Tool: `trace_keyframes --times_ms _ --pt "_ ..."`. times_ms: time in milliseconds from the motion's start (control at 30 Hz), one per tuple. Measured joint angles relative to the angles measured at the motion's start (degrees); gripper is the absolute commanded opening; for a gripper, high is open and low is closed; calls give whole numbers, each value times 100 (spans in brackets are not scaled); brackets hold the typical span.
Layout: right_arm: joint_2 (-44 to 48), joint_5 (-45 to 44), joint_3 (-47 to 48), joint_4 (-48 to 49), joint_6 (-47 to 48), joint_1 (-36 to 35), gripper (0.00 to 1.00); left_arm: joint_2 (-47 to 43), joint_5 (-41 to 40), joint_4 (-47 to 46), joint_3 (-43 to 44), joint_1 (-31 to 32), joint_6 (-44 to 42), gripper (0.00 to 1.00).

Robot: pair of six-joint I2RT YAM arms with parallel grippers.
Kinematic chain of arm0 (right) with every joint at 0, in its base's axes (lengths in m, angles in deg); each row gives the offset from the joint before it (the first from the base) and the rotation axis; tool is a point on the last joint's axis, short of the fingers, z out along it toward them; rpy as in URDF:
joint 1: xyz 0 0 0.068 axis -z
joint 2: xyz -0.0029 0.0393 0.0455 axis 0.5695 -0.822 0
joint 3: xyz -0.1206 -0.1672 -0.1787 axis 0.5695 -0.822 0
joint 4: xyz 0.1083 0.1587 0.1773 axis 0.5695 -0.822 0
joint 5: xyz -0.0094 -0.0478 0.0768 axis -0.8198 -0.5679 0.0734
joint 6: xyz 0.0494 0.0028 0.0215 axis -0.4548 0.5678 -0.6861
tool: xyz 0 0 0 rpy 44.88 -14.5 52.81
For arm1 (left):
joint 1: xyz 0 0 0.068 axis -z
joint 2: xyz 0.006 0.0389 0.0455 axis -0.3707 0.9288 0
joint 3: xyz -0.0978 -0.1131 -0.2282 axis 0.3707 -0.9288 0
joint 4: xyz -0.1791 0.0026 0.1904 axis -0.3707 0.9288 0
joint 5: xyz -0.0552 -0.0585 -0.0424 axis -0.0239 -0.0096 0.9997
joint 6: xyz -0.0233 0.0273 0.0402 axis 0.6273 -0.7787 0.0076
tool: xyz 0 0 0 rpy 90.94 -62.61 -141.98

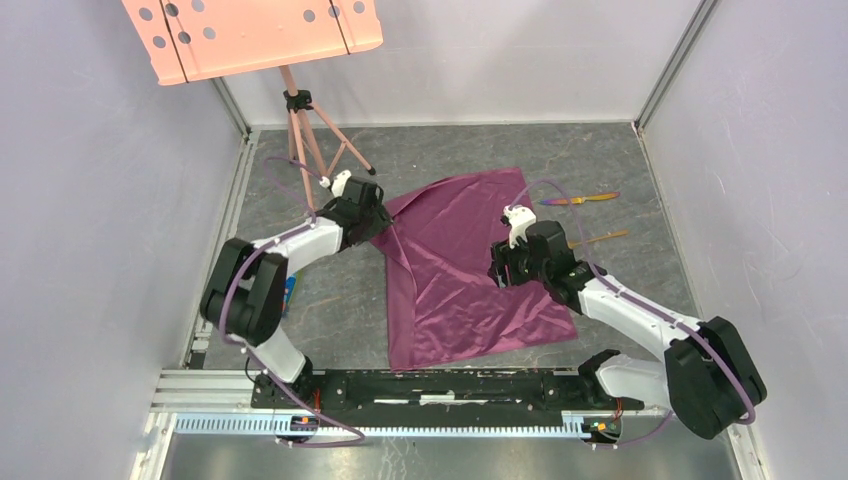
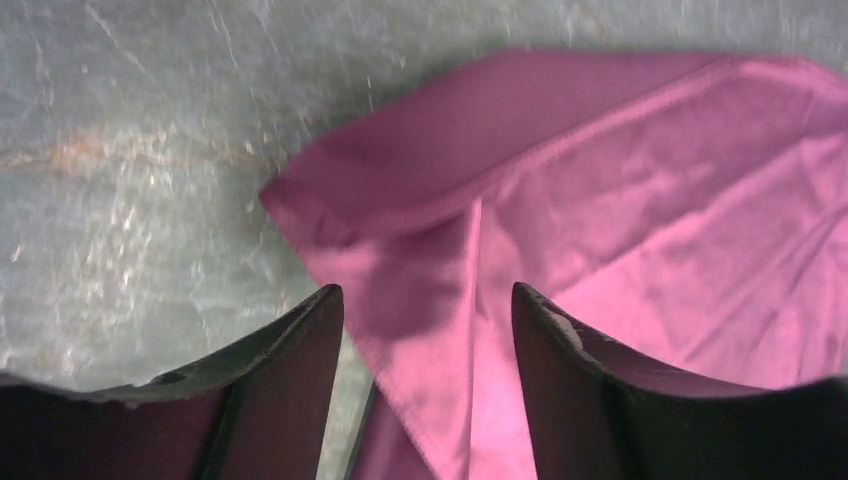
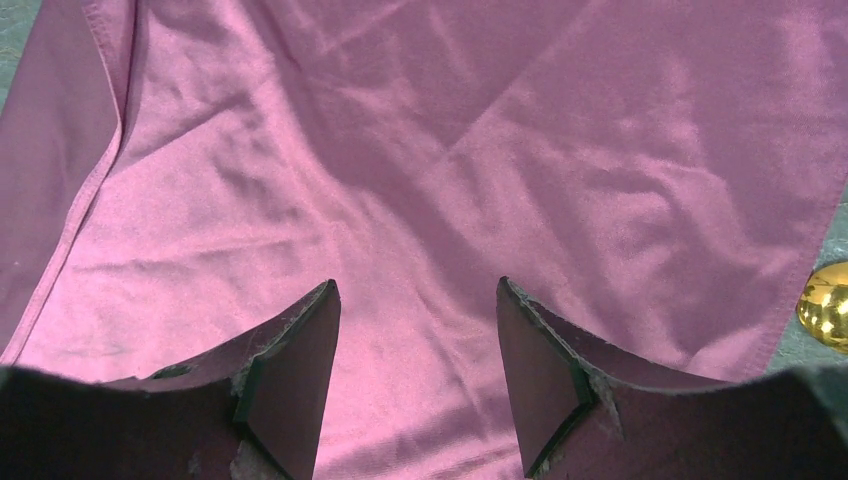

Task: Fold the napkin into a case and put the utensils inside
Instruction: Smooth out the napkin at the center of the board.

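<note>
Both jaws wide over napkin (image 1: 460, 270); knife (image 1: 580, 199), spoon (image 1: 600, 238) right of it; tripod (image 1: 300, 130) beyond

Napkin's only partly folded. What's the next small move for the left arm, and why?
Probably lower the left end effector and close on the napkin at its folded-over corner. The jaws stand open with that corner lying just below and between them, so a short drop should catch it. The right end effector hangs open over flat cloth.

Pink perforated board (image 1: 250, 35) is sitting atop tripod (image 1: 305, 135) at far-left of grey tabletop (image 1: 460, 150); small blue & orange obj (image 1: 289, 292) is lying nr left edge, partly hidden.
</note>
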Motion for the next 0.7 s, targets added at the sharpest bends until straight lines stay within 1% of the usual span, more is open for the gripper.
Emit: trace_keyframes --times_ms 67,100,133,167,267,300,333,400,467,533,600,633,667,700 --pt "20 11 0 -2 -2 -52 65 304 -68 -63 229 -131 -17 41" --pt "35 11 0 0 -2 -72 65 415 -111 -120 302 -195 -15 27" --pt "52 9 0 2 -7 -98 65 527 -173 -212 369 -271 -81 15" --pt "66 4 0 7 -13 -140 65 623 -223 -284 444 -352 -160 8" --pt "72 9 0 24 -61 -334 65 857 -527 -348 800 -505 -472 3" --pt "66 4 0 37 -96 -439 65 946 -682 -284 1023 -542 -597 4" --pt "46 9 0 72 -127 -542 66 1010 -837 -210 1237 -564 -702 10" --pt "-26 22 0 177 -214 -741 66 1008 -1156 -57 1565 -581 -868 34" --pt "-155 79 -2 330 -334 -907 66 905 -1392 162 1749 -573 -999 50" --pt "-267 140 -13 455 -455 -979 66 708 -1467 450 1770 -555 -1034 61" --pt "-358 133 -37 555 -553 -990 68 398 -1279 699 1681 -520 -1027 72" --pt "-404 129 -44 586 -590 -990 71 190 -1069 748 1561 -485 -1023 77" --pt "-450 142 -44 625 -616 -990 75 13 -887 791 1453 -439 -1005 81" --pt "-498 181 -44 682 -647 -990 78 -227 -632 782 1261 -356 -964 82"
